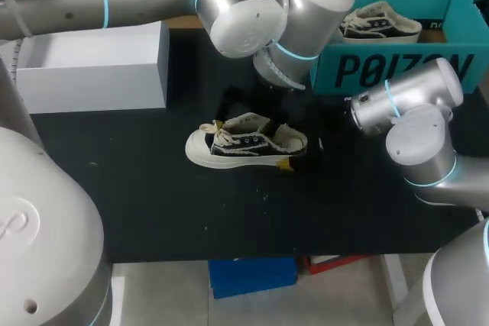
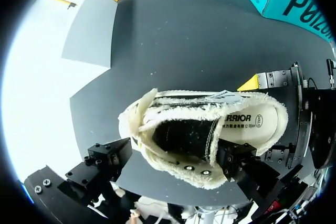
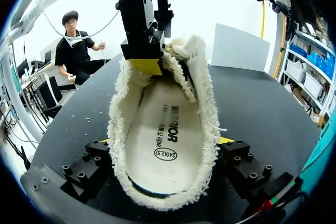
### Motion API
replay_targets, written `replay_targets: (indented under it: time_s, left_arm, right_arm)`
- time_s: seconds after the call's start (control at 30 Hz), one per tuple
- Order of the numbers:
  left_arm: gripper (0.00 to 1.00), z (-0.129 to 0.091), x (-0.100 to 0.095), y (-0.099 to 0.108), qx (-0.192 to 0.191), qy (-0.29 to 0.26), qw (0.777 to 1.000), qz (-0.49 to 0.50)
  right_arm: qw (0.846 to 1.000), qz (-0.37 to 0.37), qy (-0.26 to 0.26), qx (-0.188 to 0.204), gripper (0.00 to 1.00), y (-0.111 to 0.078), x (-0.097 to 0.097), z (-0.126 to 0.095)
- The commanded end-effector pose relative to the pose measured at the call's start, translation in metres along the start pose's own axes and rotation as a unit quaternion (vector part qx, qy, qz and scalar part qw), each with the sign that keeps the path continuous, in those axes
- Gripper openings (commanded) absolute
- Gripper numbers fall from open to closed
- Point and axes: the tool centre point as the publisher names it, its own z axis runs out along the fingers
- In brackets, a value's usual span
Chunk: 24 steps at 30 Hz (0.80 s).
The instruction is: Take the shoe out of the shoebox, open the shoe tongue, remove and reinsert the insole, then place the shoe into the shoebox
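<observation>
Shoe (image 1: 244, 145) sits upright mid-table (image 1: 153, 211), with open dark surface in front and to its left. The teal shoebox (image 1: 397, 66) crowds the far right corner and a white box (image 1: 99, 66) the far left. Right gripper (image 3: 165, 142) straddles the heel, fingers open. Left gripper (image 2: 174, 153) hangs over the shoe's opening, fingers spread. Its yellow tips are hidden in its own view.

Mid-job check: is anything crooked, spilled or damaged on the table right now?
Nothing stands out. The black-and-cream canvas shoe stands upright on its sole on the black table, its white insole lying flat inside, heel between the right gripper's open fingers. The frayed edging runs evenly, probably by design.
</observation>
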Motion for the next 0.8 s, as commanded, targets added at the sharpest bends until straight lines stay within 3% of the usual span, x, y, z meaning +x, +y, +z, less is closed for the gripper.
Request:
replay_targets:
  time_s: [0.03, 0.07, 0.13, 0.8]
  left_arm:
    - [0.73, 0.003, 0.0054, -0.0046, -0.009, -0.007, 1.0, 0.005]
    - [0.4, 0.0033, 0.0061, -0.0048, -0.009, -0.008, 1.0, 0.007]
    - [0.02, 0.0036, 0.0071, -0.0051, -0.012, -0.012, 1.0, 0.009]
    - [0.0, 0.0002, 0.0067, -0.0064, -0.023, -0.024, 0.999, 0.024]
  right_arm:
    - [1.0, 0.001, 0.0, 0.001, 0.0, 0.0005, -0.0005, 0.0018]
    - [1.0, 0.001, 0.0, 0.001, 0.0, 0.0005, -0.0005, 0.0018]
    - [1.0, 0.001, 0.0, 0.001, 0.0, 0.0005, -0.0005, 0.0018]
    - [1.0, 0.001, 0.0, 0.001, 0.0, 0.0005, -0.0005, 0.0018]
